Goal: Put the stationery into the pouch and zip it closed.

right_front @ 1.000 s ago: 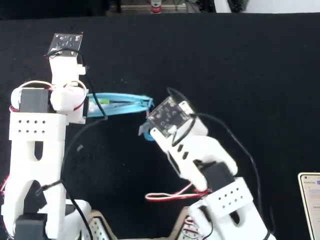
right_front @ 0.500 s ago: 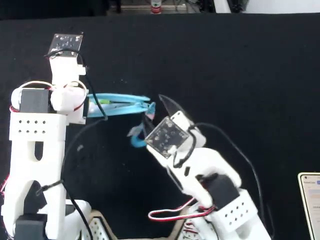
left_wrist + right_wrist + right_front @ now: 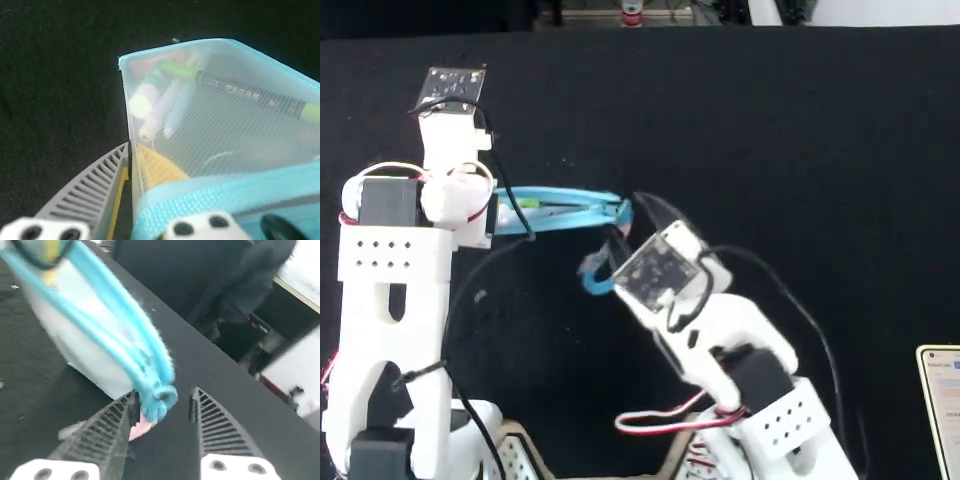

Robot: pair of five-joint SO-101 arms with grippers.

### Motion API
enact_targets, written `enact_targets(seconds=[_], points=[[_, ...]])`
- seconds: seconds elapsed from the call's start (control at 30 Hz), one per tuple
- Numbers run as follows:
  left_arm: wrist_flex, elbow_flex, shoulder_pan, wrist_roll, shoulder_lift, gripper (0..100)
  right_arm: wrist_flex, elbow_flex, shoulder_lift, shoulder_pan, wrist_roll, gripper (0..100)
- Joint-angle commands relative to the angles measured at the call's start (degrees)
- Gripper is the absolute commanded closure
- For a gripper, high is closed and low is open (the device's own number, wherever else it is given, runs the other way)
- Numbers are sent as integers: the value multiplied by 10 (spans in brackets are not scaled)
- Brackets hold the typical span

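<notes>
Left wrist view: stationery (image 3: 160, 107) inside pouch (image 3: 235, 130), left gripper (image 3: 129, 155) clamped on it; right gripper (image 3: 162, 407) gapes around cyan loop (image 3: 160, 397); zip (image 3: 560, 210) not closed

The table (image 3: 820, 300) is covered fully with a black cloth (image 3: 800, 130). At its near right edge lies a phone (image 3: 940, 405) with a lit screen. Beyond the far edge a white surface (image 3: 890, 10) looks bright

pouch (image 3: 225, 115): translucent ribbed plastic, light-blue zip trim | pose: on edge, zip side up, over black counter (image 3: 770, 150) | state: mouth parted, trim edges meet at one end by blue zip loop (image 3: 161, 396) | stationery (image 3: 160, 100): inside pouch, green-capped marker plus pale pens, lying lengthwise
</notes>
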Motion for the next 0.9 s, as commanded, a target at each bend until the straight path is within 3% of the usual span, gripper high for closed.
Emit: enact_targets(seconds=[0.0,0.17,0.4,0.7,0.87], points=[[5,25,-9,-1,7,970,-31,-4,-7,63,-69,805],[5,25,-9,-1,7,970,-34,-3,-7,64,-88,802],[6,25,-9,-1,7,970,-40,26,-7,10,-88,802],[6,25,-9,-1,7,970,-117,69,-7,20,-91,804],[6,25,-9,-1,7,970,-68,53,-14,10,-92,804]])
